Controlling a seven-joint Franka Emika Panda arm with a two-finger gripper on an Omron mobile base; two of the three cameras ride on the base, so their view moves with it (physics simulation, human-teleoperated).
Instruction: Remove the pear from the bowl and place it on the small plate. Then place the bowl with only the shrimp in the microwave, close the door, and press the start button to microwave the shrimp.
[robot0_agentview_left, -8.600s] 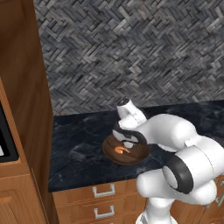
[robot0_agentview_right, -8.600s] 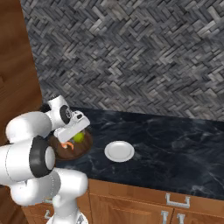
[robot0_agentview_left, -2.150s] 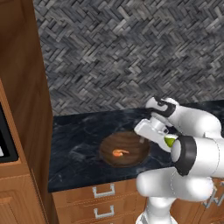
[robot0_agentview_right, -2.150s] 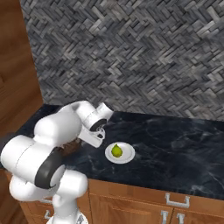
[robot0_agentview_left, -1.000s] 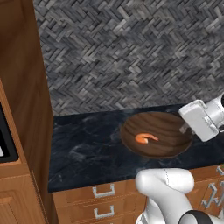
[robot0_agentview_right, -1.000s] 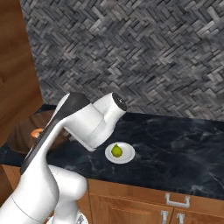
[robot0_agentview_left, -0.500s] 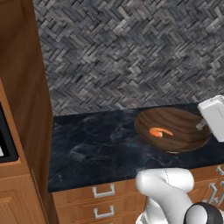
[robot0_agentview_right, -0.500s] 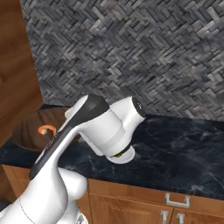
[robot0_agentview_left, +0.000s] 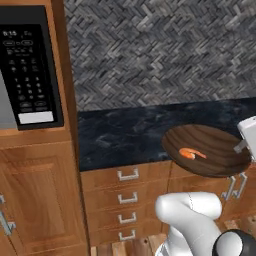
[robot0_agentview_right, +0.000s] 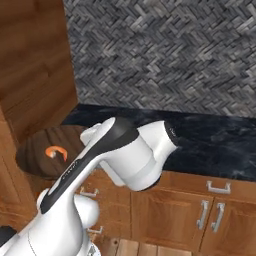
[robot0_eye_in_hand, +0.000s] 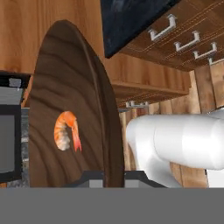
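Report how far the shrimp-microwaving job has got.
Done: the wide dark-brown wooden bowl holds just the orange shrimp, no pear. In hand: the gripper grips the bowl's rim, carrying it off the counter in front of the drawers. Left: setting it in the black-fronted microwave, closing its door, pressing start.

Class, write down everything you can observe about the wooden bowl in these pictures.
The bowl is wide, shallow, round and dark brown with visible wood grain. It is held in the air in front of the drawers, off the black counter, roughly level. One orange shrimp lies inside it; nothing else is in it. In the hand view the gripper pinches its rim, one finger on each side.
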